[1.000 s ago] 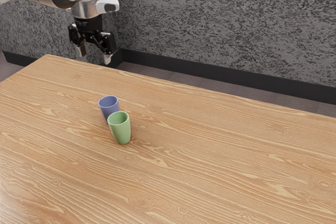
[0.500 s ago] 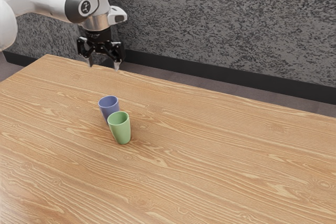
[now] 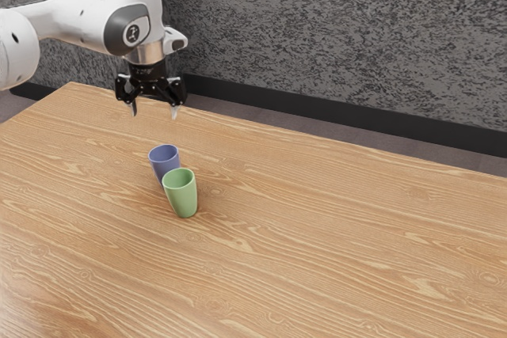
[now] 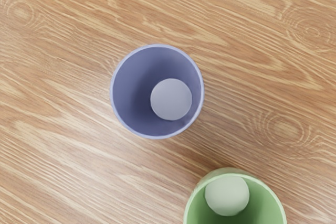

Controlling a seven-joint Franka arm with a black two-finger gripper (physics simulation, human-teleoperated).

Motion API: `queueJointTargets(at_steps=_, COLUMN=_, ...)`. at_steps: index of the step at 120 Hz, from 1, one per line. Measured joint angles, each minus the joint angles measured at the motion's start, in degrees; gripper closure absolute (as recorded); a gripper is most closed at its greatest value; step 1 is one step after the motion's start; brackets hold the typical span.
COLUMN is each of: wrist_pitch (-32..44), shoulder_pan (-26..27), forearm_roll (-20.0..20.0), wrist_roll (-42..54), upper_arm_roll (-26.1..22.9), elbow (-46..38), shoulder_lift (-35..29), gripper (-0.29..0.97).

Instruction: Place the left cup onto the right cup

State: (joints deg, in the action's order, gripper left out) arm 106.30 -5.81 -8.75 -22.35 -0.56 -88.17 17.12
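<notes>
Tool spread wide, empty, above purple cup; green cup partly cut off in wrist view

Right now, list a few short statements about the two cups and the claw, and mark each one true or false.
1. The purple cup and the green cup both stand upright on the table. True.
2. The claw grips the green cup. False: it hangs open in the air above the table and holds nothing.
3. The purple cup sits stacked on the green cup. False: they stand side by side on the wood.
4. The wrist view looks straight down into the purple cup's open mouth. True.
</notes>
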Motion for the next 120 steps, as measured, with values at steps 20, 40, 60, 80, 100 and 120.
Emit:
queueJointTargets(at_steps=20, wrist_pitch=3.46, shoulder_pan=0.00, forearm_roll=0.02, wrist_roll=-1.41, upper_arm_roll=0.75, elbow=-2.96, shoulder_lift=0.10, gripper=0.00)
queueJointTargets(at_steps=40, wrist_pitch=6.74, shoulder_pan=0.00, forearm_roll=0.00, wrist_roll=-2.41, upper_arm_roll=1.67, elbow=-4.45, shoulder_lift=0.79, gripper=0.00)
queueJointTargets(at_steps=60, wrist_pitch=8.51, shoulder_pan=0.03, forearm_roll=0.04, wrist_roll=-2.99, upper_arm_roll=2.44, elbow=-4.57, shoulder_lift=1.56, gripper=0.00)
queueJointTargets(at_steps=80, wrist_pitch=10.17, shoulder_pan=0.00, forearm_roll=0.10, wrist_roll=-3.30, upper_arm_roll=2.98, elbow=-4.98, shoulder_lift=2.46, gripper=0.00)
queueJointTargets(at_steps=100, wrist_pitch=11.58, shoulder_pan=-0.02, forearm_roll=0.47, wrist_roll=-3.48, upper_arm_roll=3.27, elbow=-5.19, shoulder_lift=3.51, gripper=0.00)
queueJointTargets(at_steps=120, wrist_pitch=13.51, shoulder_pan=0.01, forearm_roll=1.00, wrist_roll=-3.71, upper_arm_roll=3.28, elbow=-6.96, shoulder_lift=3.76, gripper=0.00)
